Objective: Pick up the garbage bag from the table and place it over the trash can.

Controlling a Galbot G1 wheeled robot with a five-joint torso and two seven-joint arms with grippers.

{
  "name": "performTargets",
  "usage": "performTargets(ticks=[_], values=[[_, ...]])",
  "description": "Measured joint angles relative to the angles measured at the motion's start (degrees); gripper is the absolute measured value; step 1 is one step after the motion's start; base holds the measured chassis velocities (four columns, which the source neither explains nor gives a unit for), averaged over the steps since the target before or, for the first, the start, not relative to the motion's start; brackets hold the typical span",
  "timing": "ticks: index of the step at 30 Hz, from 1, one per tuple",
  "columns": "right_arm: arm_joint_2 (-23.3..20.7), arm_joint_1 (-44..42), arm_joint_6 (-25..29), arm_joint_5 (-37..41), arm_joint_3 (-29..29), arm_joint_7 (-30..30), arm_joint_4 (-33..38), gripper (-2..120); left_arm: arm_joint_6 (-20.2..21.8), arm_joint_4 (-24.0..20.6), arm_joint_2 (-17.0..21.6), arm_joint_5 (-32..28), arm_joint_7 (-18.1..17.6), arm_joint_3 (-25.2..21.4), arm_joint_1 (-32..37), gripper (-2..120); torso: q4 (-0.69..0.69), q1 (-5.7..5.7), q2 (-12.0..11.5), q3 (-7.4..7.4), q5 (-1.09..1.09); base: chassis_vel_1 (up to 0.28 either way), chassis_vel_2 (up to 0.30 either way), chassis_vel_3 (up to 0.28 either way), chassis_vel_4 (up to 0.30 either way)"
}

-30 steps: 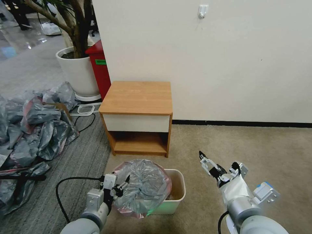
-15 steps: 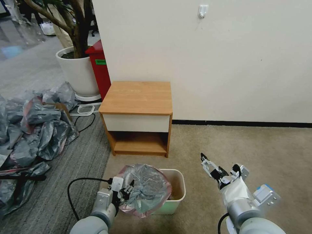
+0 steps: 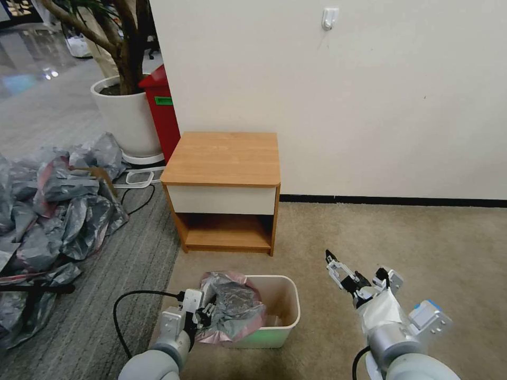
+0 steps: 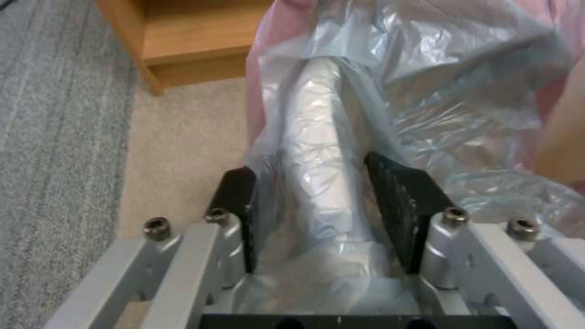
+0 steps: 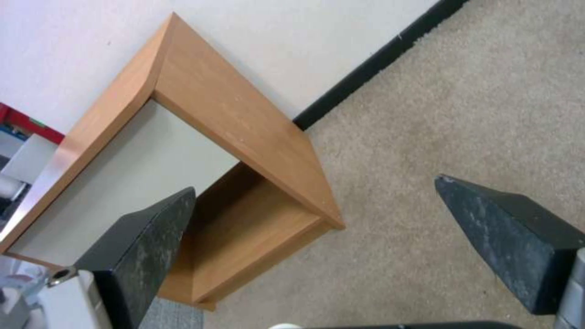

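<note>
The garbage bag (image 3: 232,305), crumpled grey plastic with a pink rim, lies slumped over the left half of the cream trash can (image 3: 289,311). My left gripper (image 3: 207,310) is at the can's left side, closing on the garbage bag. In the left wrist view a bunched fold of the bag (image 4: 323,137) fills the gap between the black fingers (image 4: 399,196) of that gripper (image 4: 305,164). The table (image 3: 224,158) stands behind the can with a bare top. My right gripper (image 3: 353,268) hangs open over the carpet to the right of the can and holds nothing (image 5: 316,185).
A big heap of grey and red plastic bags (image 3: 53,206) covers the floor at the left. A white plant pot (image 3: 124,119) and a tall red bin (image 3: 161,113) stand behind the table's left side. A black cable (image 3: 132,301) loops by my left arm. Carpet at the right is open.
The bag, puffed up above the can before, has sunk and collapsed onto the can's left half. My left gripper moved slightly right and lower with it. The right arm barely shifted.
</note>
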Motion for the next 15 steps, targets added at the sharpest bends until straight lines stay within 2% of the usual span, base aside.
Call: performTargets(ticks=[2,4,6,7,10,15], values=[[-0.1,-0.1,0.0,-0.6,-0.1,-0.6,0.2,100,-0.2,0.0,-0.2,-0.3,-0.1,0.1,-0.1,30,0.0,0.0,0.0,0.0,0.0,0.0,0.0,0.0,0.0],[-0.1,-0.1,0.0,-1.0,-0.2,-1.0,0.2,100,-0.5,0.0,-0.2,-0.5,-0.1,0.1,0.0,27,0.0,0.0,0.0,0.0,0.0,0.0,0.0,0.0,0.0],[-0.1,-0.1,-0.2,-2.8,-0.6,-2.6,0.2,100,-3.6,-0.1,-0.1,-0.7,-0.1,-0.1,0.6,17,0.0,0.0,0.0,0.0,-0.01,0.0,0.0,0.0,0.0],[-0.1,-0.1,-0.2,-2.8,-0.6,-2.6,0.2,100,-3.6,-0.1,-0.1,-0.7,-0.1,-0.1,0.6,17,0.0,0.0,0.0,0.0,-0.01,0.0,0.0,0.0,0.0],[-0.7,-0.1,-0.9,-6.2,-1.3,-6.3,0.0,100,-8.9,-0.6,0.5,-1.7,1.2,-1.1,1.2,7,0.0,0.0,0.0,0.0,-0.01,0.0,0.0,0.0,0.0],[-2.7,0.5,-3.0,-7.2,-3.1,-10.5,0.4,100,-12.7,-2.3,1.5,-3.4,3.5,-2.9,1.7,7,0.0,0.0,0.0,0.0,0.0,0.0,0.0,0.0,0.0]])
